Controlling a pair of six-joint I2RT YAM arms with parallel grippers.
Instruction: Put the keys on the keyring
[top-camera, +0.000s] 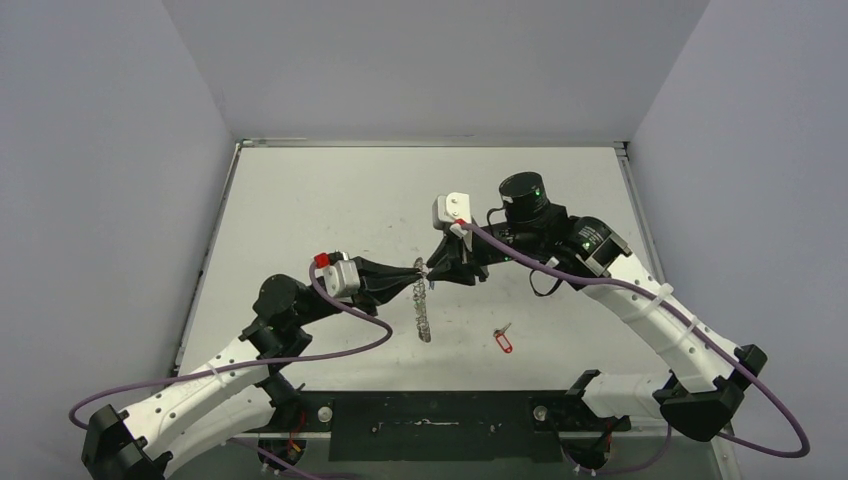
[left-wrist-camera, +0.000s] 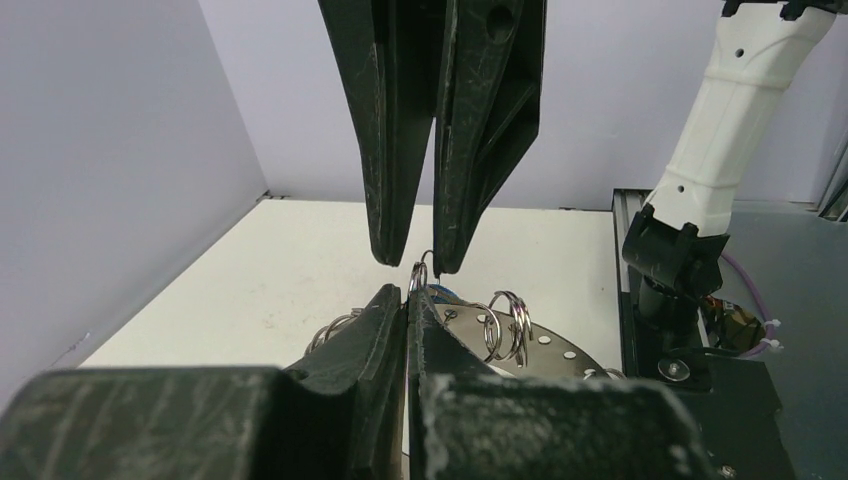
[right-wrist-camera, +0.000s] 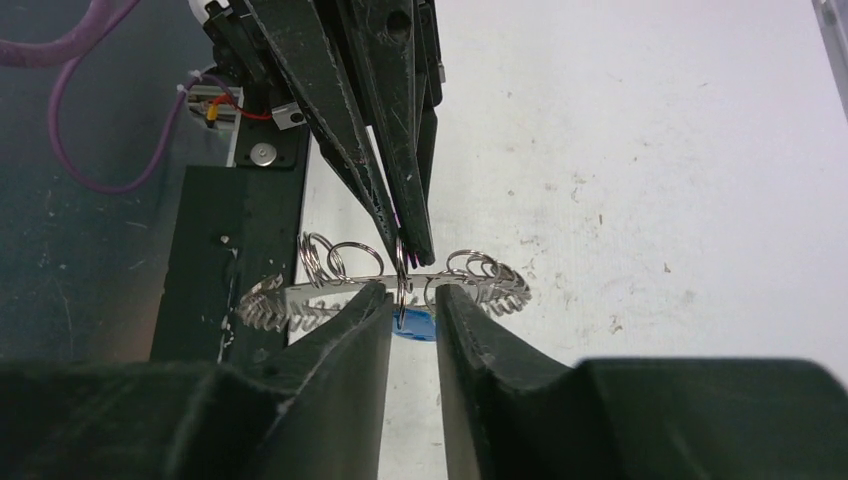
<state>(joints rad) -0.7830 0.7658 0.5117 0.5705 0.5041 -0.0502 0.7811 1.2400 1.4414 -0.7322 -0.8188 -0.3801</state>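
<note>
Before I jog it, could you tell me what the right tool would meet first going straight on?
Most likely the keyring, right between the right tool's tips, with the left tool gripping it beyond.

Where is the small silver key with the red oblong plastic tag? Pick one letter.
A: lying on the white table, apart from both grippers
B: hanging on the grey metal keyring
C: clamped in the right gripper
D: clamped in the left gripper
A: the small silver key with the red oblong plastic tag lies on the white table, apart from the grey metal keyring, the left gripper and the right gripper.
</note>
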